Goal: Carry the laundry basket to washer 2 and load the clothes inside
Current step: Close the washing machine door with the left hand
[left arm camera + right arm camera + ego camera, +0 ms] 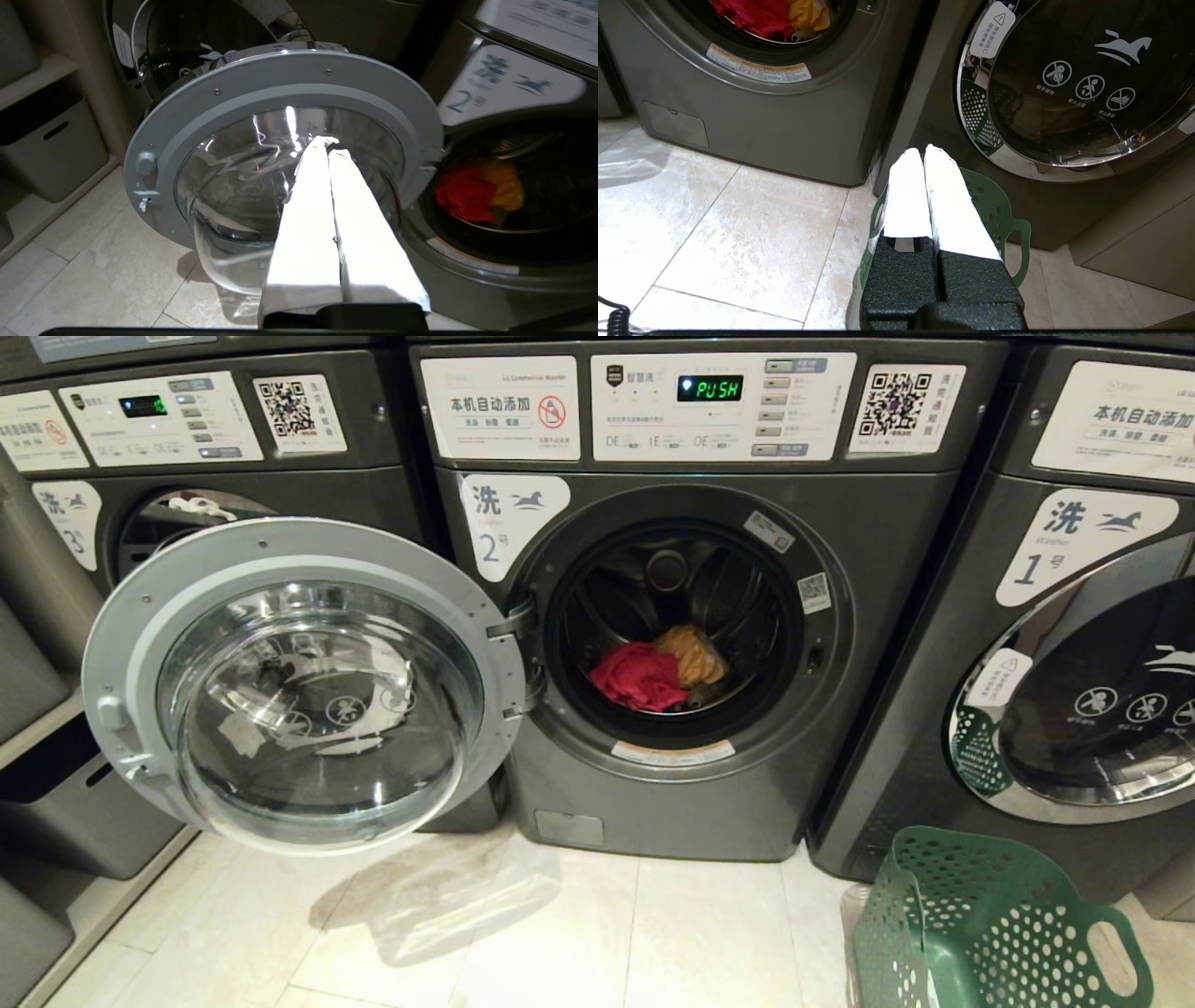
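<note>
My left gripper (pixel 327 145): pressing its jaws together, facing the open door (pixel 280 93)
My right gripper (pixel 923 154): hanging clamped empty over the laundry basket (pixel 994 205)
Clothes (pixel 658 672): lying inside washer 2 (pixel 878 644)

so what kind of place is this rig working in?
Most likely a self-service laundromat: a row of numbered commercial front-loaders, washer 2 between machines 3 and 1, each with a QR payment sticker on its panel.

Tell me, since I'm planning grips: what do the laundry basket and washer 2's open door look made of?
The laundry basket looks like matte green moulded plastic, given its punched round holes and thin flexing wall. Washer 2's door seems a grey plastic or painted ring around a clear glass bowl that throws sharp reflections.
</note>
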`<state>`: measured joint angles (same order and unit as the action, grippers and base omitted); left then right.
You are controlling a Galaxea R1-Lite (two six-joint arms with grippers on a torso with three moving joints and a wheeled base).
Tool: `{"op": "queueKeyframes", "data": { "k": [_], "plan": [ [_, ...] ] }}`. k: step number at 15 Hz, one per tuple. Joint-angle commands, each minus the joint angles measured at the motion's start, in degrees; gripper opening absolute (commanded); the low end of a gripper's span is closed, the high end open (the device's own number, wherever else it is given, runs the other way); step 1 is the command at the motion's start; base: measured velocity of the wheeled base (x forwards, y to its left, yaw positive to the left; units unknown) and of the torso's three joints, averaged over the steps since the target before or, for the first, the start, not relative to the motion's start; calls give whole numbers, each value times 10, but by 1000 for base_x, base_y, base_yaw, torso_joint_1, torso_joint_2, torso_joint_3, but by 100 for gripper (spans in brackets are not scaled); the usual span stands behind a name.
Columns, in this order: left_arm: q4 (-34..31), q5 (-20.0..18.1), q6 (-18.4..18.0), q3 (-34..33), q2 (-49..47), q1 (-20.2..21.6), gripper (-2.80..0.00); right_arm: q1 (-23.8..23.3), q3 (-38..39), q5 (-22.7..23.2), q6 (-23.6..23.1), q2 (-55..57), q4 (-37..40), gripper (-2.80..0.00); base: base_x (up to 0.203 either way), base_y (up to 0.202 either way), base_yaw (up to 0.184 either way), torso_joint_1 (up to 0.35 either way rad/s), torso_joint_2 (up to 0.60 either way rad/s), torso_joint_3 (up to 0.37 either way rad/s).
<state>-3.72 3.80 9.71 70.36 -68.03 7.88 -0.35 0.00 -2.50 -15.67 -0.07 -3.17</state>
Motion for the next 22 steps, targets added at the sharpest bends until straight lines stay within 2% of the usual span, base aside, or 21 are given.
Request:
{"op": "queueKeyframes", "data": {
  "k": [1,5,7,9,13,14,16,19,22],
  "plan": [
    [15,-16,15,86,-206,51,-280,0,0,0,0,1,-1,-280,0,0,0,0,0,0],
    [71,-99,39,237,-358,152,-280,0,0,0,1,1,-1,-280,0,0,0,0,0,0],
    [96,-168,47,287,-398,180,-280,0,0,0,1,1,-2,-280,0,0,0,0,0,0],
    [87,-246,85,315,-424,194,-280,0,0,0,1,1,-1,-280,0,0,0,0,0,0],
    [-10,-303,180,392,-469,197,-280,0,0,0,1,1,-2,-280,0,0,0,0,0,0],
    [-44,-331,188,395,-468,196,-280,0,0,0,1,1,-1,-280,0,0,0,0,0,0],
    [-102,-357,190,395,-460,194,-280,0,0,0,1,1,-2,-280,0,0,0,0,0,0],
    [-164,-369,190,395,-442,191,-280,0,0,0,1,1,-2,-280,0,0,0,0,0,0],
    [-251,-406,189,395,-404,190,-280,0,0,0,1,1,-2,-280,0,0,0,0,0,0]
  ]
}}
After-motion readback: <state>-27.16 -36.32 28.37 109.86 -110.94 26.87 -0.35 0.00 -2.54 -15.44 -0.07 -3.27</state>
